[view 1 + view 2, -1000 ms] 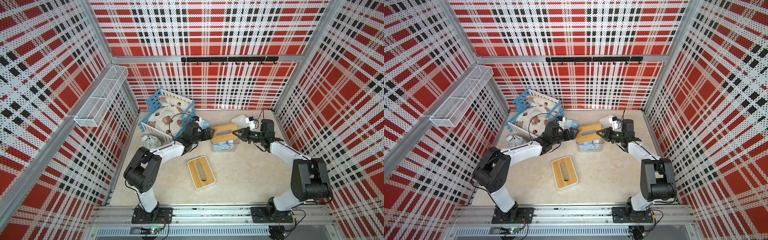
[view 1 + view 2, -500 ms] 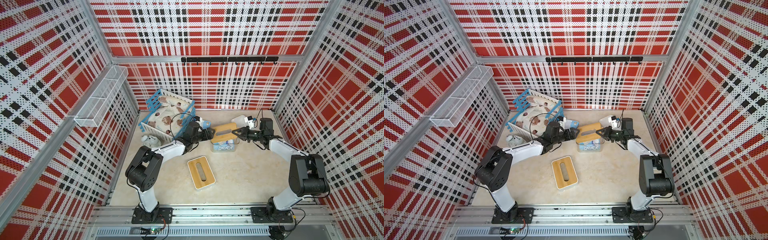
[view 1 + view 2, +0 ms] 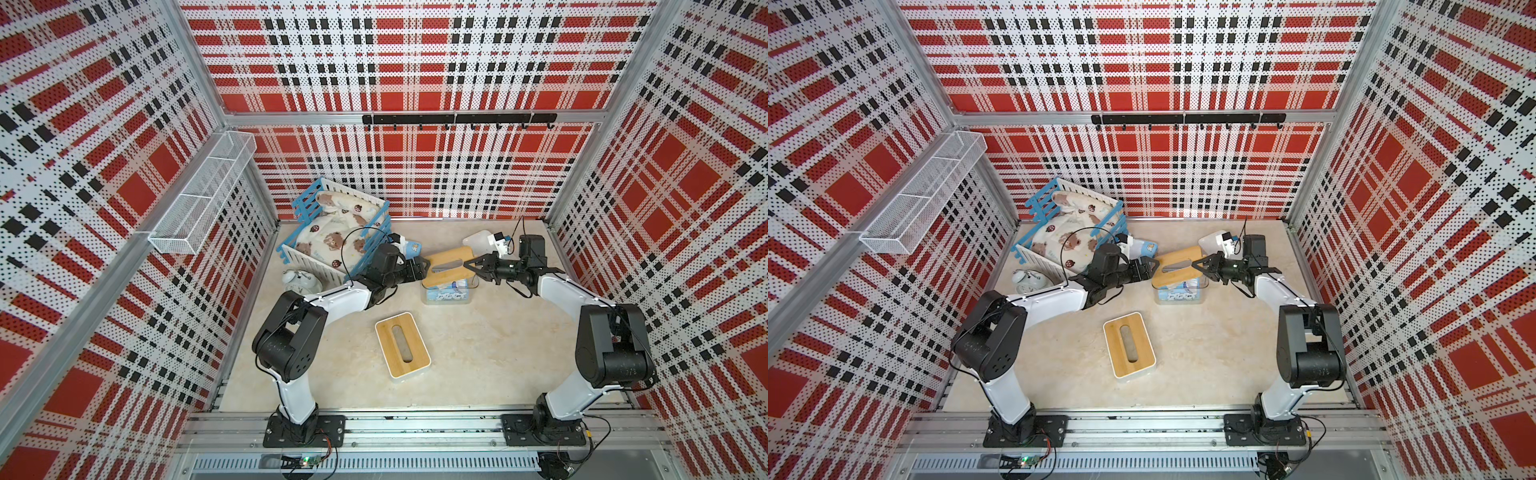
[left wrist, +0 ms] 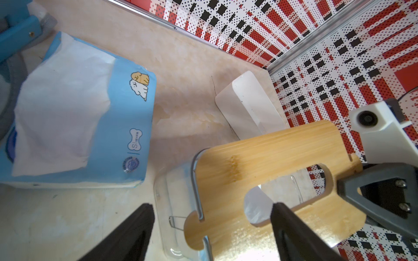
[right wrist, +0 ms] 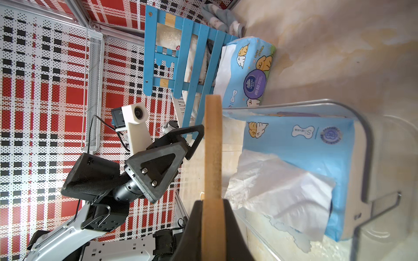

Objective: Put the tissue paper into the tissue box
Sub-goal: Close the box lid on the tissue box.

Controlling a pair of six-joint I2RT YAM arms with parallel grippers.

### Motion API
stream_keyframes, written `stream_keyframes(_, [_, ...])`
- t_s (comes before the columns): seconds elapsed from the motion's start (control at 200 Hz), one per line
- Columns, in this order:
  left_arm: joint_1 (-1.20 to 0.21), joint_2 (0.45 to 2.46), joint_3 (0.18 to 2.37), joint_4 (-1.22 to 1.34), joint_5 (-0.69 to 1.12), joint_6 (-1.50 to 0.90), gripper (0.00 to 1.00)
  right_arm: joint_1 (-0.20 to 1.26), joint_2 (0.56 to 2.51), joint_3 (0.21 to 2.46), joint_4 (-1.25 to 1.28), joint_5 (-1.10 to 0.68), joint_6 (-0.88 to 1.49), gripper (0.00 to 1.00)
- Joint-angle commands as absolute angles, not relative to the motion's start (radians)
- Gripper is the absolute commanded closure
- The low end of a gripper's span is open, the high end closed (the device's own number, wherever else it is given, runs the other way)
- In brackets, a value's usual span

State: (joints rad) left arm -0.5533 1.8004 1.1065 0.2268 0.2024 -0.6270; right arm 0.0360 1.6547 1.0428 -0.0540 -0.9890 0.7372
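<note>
My right hand (image 3: 468, 266) clenched bamboo lid (image 3: 446, 261), tilted over tissue box (image 5: 362, 126); left hand (image 3: 424, 266) spread, empty. Needed level lowering, tissue paper (image 5: 305, 146) threaded through lid; alignment seemingly off.

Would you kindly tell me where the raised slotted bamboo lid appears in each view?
In a top view: the raised slotted bamboo lid sits just right of centre.
In a top view: the lid sits nearer centre.
Left wrist: the lid shows its broad face, just past the left hand.
Right wrist: the lid is edge-on, clamped in the right hand.
Shared landmark: the loose light-blue plastic tissue pack.
</note>
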Motion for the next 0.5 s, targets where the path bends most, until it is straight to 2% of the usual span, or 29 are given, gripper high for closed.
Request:
stream_keyframes(0.0, [-0.56,1.809,1.132,0.226,0.203,-0.617,0.14,0.019,1.674,1.052,-0.069,-0.988,0.746,1.0])
stream_keyframes(0.496, [-0.564,1.849,1.143,0.239,0.215,-0.626,0.14,0.013,1.714,1.062,-0.109,-0.962,0.733,1.0])
